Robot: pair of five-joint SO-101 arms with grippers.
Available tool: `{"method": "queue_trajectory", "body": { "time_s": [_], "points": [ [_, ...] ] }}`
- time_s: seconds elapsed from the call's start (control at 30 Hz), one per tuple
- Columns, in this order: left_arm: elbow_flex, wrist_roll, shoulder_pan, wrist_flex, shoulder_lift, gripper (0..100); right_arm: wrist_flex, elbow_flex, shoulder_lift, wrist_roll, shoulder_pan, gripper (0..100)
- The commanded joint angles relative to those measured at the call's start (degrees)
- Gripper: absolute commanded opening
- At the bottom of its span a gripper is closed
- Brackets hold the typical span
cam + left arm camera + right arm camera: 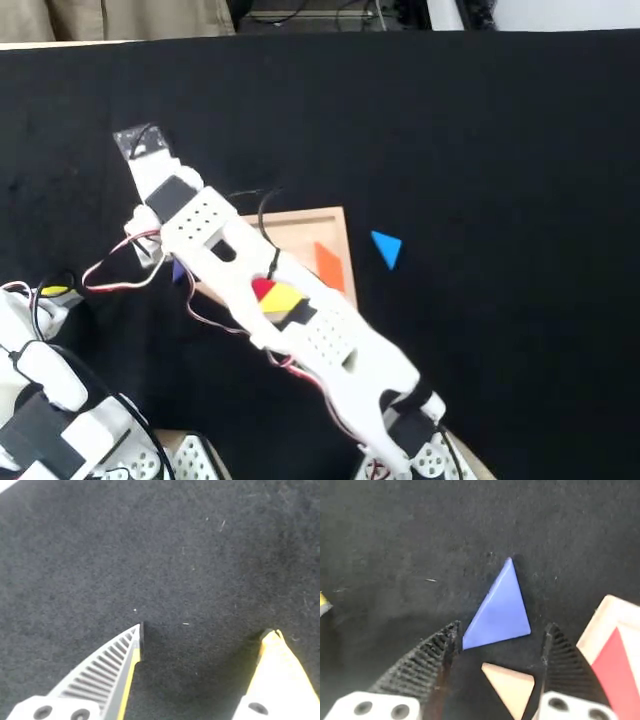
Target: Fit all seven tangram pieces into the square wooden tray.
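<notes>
Black cloth [500, 130] is spread over the table, and on it the square wooden tray [320, 215] is set at a slant near the middle, largely crossed by a white arm that is stretched over it from the near edge. An orange piece [328, 265] is seen lying inside the tray, and a red piece [620, 665] is also seated within its rim, so the task is judged to be partly done. A blue triangle [387, 247] is lying loose on the cloth just beside the tray's far side from the arm's tip. The right gripper [502, 630] is held low with its jaws partly open, one to either side of a violet triangle [501, 610] that lies flat on the cloth close to a tray corner; no jaw is touching it, and the straddling pose is judged to be chosen so that the piece can be pinched across its width. A pale wooden wedge [510, 685] is seen between the jaws nearer the wrist (whether it is a tray corner or a loose piece cannot be told). The left gripper [205, 632] is kept over bare cloth with its jaws parted and nothing between them, probably parked aside so that the working arm is not obstructed.
</notes>
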Motion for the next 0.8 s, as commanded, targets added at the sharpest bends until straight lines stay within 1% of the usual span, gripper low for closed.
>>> {"method": "queue_trajectory", "body": {
  "time_s": [0.0,0.07,0.33,0.5,0.63,0.77],
  "points": [
    [-0.84,0.26,0.75,-0.70,-0.62,36,-0.62,-3.30,1.80,-4.31,-0.44,26.3],
    [-0.84,0.26,0.75,-0.70,-0.62,36,-0.35,-4.70,3.56,-5.98,-0.53,26.3],
    [-0.84,0.26,0.75,-0.70,-0.53,36,2.02,-12.88,8.66,-5.63,-0.26,25.9],
    [-0.84,0.26,0.75,-0.70,-0.44,36,2.73,-13.41,9.36,-1.14,-0.18,25.7],
    [-0.84,0.26,0.75,-0.70,-0.44,36,2.81,-13.41,9.36,-0.53,-0.09,25.7],
    [-0.84,0.18,0.75,-0.70,-0.44,36,2.81,-13.41,9.45,-0.53,0.00,20.2]
  ]
}}
